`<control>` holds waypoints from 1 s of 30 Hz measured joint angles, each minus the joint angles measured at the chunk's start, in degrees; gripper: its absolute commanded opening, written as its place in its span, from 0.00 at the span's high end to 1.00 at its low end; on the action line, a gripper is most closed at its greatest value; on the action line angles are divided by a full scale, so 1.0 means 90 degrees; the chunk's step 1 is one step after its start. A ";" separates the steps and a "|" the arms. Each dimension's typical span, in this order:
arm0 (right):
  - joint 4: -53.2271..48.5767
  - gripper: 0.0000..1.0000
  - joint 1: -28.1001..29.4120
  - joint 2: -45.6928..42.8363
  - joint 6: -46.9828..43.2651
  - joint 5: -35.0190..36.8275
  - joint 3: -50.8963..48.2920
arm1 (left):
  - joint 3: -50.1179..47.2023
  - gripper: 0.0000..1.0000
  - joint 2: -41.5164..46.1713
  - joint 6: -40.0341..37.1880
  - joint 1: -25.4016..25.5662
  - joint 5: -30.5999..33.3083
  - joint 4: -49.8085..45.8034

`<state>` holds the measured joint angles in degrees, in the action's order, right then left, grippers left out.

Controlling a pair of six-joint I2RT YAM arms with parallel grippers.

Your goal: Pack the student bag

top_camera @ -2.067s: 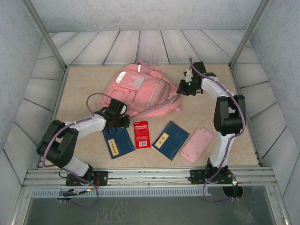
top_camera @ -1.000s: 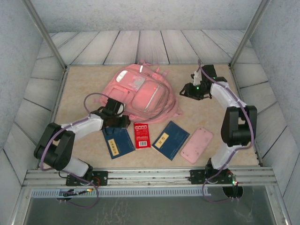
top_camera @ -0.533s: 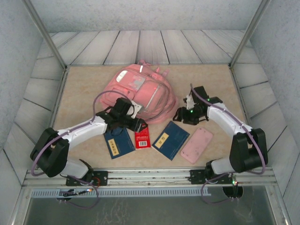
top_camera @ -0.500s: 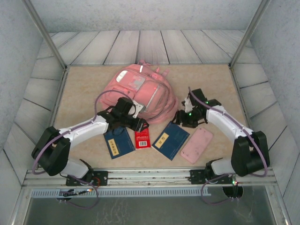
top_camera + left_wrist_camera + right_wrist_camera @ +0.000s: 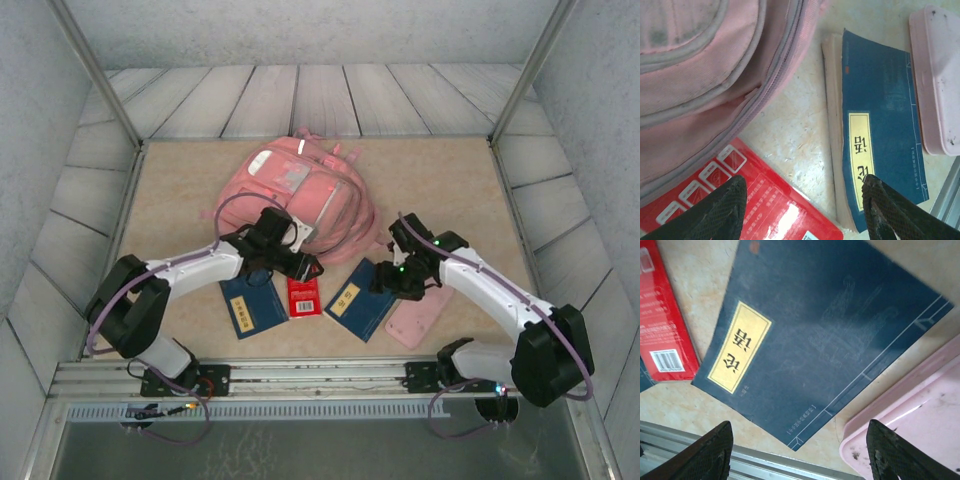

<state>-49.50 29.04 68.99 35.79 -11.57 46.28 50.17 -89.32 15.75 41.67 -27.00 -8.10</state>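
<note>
The left claw (image 5: 303, 268) is hovering, jaws apart and empty, over the top of the red booklet (image 5: 303, 297). The student bag (image 5: 300, 195) is lying just beyond it, far-middle on the desk (image 5: 180, 200), long axis slanting away to the left. The right claw (image 5: 385, 282), also spread and empty, is hanging over the right-hand blue book (image 5: 362, 303), farther off. The bag is sagging, soft pink, zips ringing its pockets.
</note>
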 measured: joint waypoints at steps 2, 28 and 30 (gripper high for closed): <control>0.0056 0.29 0.0311 -0.0007 0.0272 -0.0022 -0.0129 | 0.0002 0.37 -0.0019 -0.0022 0.0012 -0.0078 0.0024; 0.0658 0.22 0.1940 0.0423 0.1700 0.0323 -0.1078 | 0.0289 0.45 -0.0461 -0.0083 0.0236 -0.0512 0.0257; 0.0911 0.22 0.1938 0.0444 0.1868 0.0486 -0.1156 | 0.0291 0.50 -0.0520 -0.0041 0.0301 -0.0527 0.0291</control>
<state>-41.30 46.48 72.99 52.60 -7.20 35.88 52.80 -94.00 15.38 44.38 -31.75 -5.48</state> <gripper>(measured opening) 0.779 0.539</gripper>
